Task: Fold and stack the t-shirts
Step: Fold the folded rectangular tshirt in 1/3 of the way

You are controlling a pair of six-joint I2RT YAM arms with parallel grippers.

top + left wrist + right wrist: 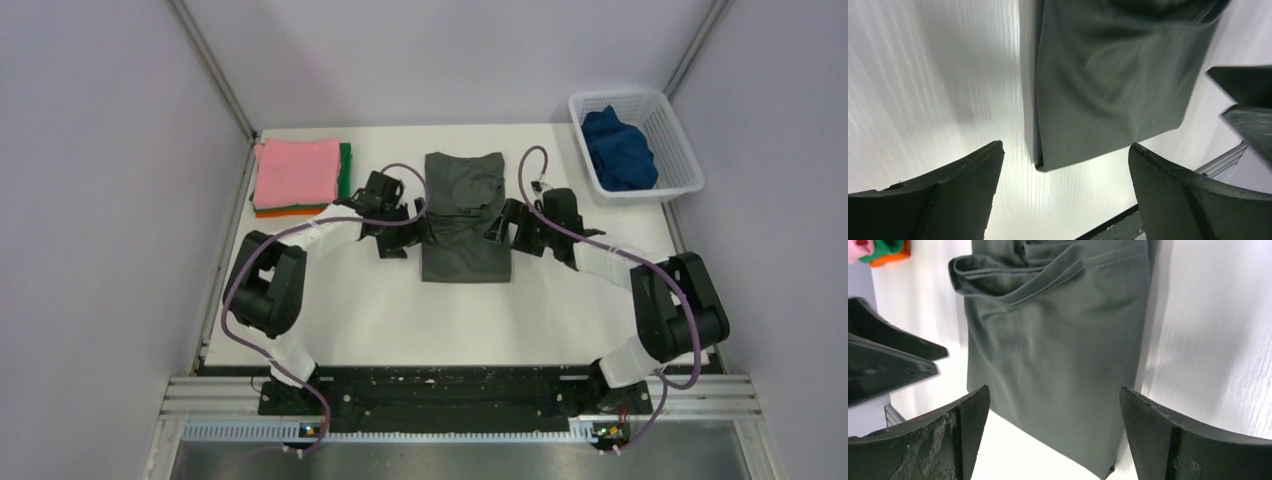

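The dark grey t-shirt [463, 235] lies folded into a long strip at the centre of the worktop [400, 310]. The left gripper [1065, 160] is at its left edge and the right gripper [1054, 400] at its right edge, both spread wide and holding nothing. At the far left 3 folded tees are stacked, with the pink t-shirt [297, 172] on top and the green t-shirt [345, 168] and orange t-shirt [290, 211] beneath. The dark blue t-shirt [618, 150] lies crumpled in the white basket [683, 140] at the far right.
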